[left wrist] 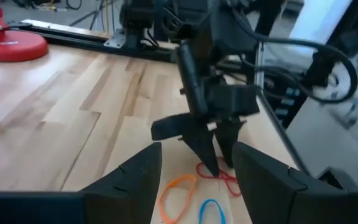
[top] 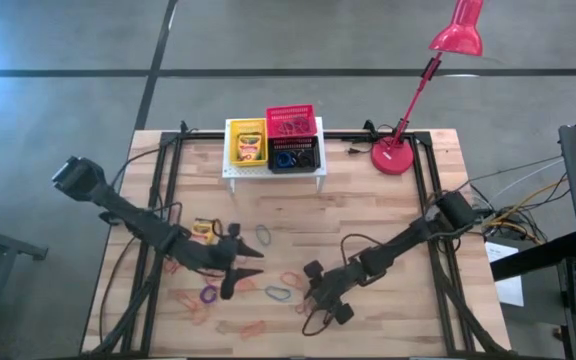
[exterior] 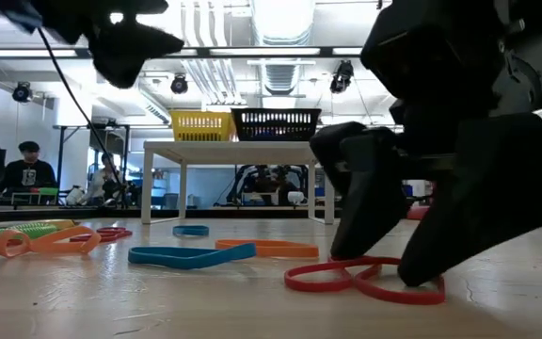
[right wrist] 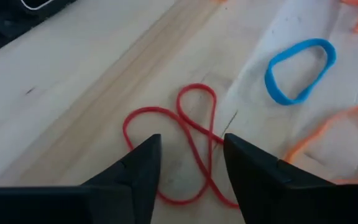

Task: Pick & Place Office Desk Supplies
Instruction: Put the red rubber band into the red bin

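My right gripper (right wrist: 190,149) is open and points down at the table. Its fingers stand on either side of a twisted red elastic loop (right wrist: 194,124), which lies flat on the wood and also shows in the low view (exterior: 365,278). My left gripper (left wrist: 197,168) is open and hovers above the table (top: 253,262), just left of the right one (top: 320,292). A blue loop (right wrist: 300,70) and an orange loop (right wrist: 328,137) lie close by. One crayon box (top: 205,230) lies on the table. Another sits in the yellow basket (top: 247,143). My right gripper comes from above with its fingertips (exterior: 422,273) down at the table, one on each side of the red loop's crossing (right wrist: 211,140). Whether they touch the loop, I cannot tell.
A white stand (top: 273,172) at the far edge carries the yellow, red (top: 291,123) and black (top: 296,158) baskets. The red lamp's base (top: 396,157) stands to its right. More loops, purple (top: 208,294), blue (top: 277,294) and orange (top: 290,279), are scattered between the arms. People sit in the room behind.
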Motion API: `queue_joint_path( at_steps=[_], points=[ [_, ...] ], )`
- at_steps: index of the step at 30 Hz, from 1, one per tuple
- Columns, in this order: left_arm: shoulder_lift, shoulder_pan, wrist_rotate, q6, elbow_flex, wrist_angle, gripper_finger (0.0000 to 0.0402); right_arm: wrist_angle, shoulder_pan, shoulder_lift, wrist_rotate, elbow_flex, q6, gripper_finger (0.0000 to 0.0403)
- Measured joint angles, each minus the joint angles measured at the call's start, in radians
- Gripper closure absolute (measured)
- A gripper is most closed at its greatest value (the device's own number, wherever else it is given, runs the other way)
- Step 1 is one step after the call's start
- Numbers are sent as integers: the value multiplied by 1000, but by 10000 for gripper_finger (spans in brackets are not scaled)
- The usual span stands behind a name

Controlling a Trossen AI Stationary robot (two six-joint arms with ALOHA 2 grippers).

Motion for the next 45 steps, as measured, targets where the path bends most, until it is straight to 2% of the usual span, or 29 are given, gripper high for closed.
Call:
queue_joint_path(
  at_steps=[4,12,15,19,23,27,31,36,41,45],
  points=[
    [1,0,-25,-50,-45,54,200,-39,0,17,0,30,-9,267],
    [6,0,-35,-87,-44,57,200,-305,-2,-70,21,47,24,386],
    [7,0,-38,-86,-42,60,200,-386,-4,-133,32,39,58,390],
    [7,0,-39,-81,-42,63,200,-407,-9,-251,91,42,63,394],
    [7,0,-49,-61,-43,60,200,-403,-47,-350,158,41,63,394],
    [7,1,-53,-55,-44,53,200,-337,-115,-461,268,43,30,394],
    [7,3,-81,-23,-44,47,200,-244,-235,-542,321,43,-33,394],
    [7,8,-99,75,-44,43,200,-108,-470,-584,325,44,-26,394],
    [7,24,-102,103,-44,33,199,-61,-722,-550,230,59,-25,394],
    [8,45,-102,103,-46,33,199,-62,-884,-465,137,137,9,394]
  ],
)
